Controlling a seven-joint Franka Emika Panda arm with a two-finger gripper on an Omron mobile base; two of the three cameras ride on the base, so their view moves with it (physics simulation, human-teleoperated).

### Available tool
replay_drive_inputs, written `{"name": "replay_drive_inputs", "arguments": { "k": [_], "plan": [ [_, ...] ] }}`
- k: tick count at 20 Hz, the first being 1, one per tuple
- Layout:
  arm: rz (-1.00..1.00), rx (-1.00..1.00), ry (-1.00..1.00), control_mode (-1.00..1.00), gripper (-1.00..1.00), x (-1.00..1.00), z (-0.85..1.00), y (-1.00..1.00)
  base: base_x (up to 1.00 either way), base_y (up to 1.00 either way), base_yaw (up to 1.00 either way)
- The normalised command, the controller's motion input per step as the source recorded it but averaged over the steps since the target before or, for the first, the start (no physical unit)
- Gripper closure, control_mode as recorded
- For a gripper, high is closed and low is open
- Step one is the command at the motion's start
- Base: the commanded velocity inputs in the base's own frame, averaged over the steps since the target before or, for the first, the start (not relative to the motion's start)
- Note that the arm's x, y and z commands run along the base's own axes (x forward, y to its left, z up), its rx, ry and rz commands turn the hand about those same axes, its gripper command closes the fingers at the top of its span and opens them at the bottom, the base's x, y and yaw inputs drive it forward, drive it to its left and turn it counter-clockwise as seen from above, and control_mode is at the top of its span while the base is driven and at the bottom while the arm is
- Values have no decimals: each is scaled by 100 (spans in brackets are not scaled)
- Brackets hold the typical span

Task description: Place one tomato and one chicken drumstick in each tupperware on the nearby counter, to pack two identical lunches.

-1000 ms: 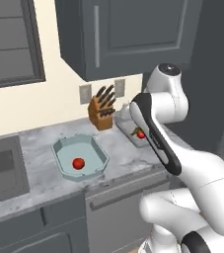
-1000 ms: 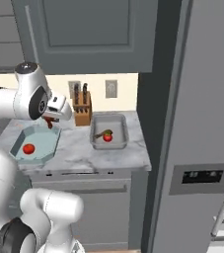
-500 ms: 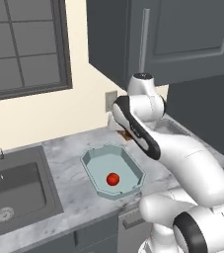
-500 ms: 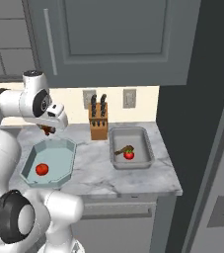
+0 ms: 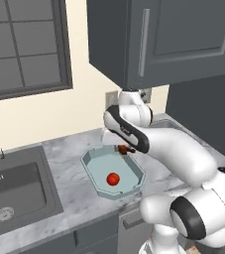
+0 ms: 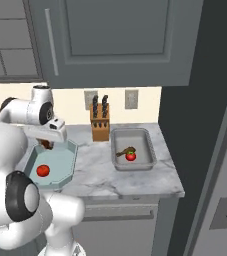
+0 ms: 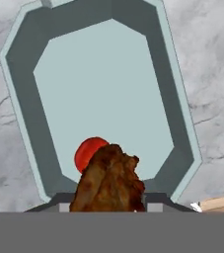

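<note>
Nearest the camera on the hand, the pincer [image 5: 122,149] is clamped on a brown chicken drumstick [image 7: 111,180], which hangs above the pale blue-green tupperware [image 7: 180,118] with cut corners. Seen past the drumstick, a red tomato [image 7: 87,150] lies on the floor of this container, toward one end. In the left base view the same tomato [image 5: 113,179] rests near the container's front end, while the drumstick [image 5: 125,148] is held over its rear part, close to the back rim [image 5: 95,153]. The container sits on the marbled light grey bench [image 5: 69,186], with a steel sink basin [image 5: 15,191] set into the bench to its left. In the right base view, further along the bench [image 6: 135,182], the grey tupperware [image 6: 147,150] with rounded corners holds a second tomato [image 6: 130,156] touching a second drumstick [image 6: 125,151]. Behind, between the two containers and against the wall, stands a wooden knife block [image 6: 100,127] with dark handles.
</note>
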Motion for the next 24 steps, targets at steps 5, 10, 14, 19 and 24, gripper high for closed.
{"name": "replay_drive_inputs", "arguments": {
  "k": [5,10,14,19,24],
  "plan": [
    [6,-13,-15,-100,100,-48,-60,38,0,0,0],
    [0,-1,-6,-100,100,5,-4,5,0,0,0],
    [-4,-3,0,-100,100,100,-40,-4,0,0,0],
    [-4,-3,0,-100,-100,100,-57,0,0,0,0],
    [-5,-3,0,-100,-100,36,-3,3,0,0,0]
  ]
}}
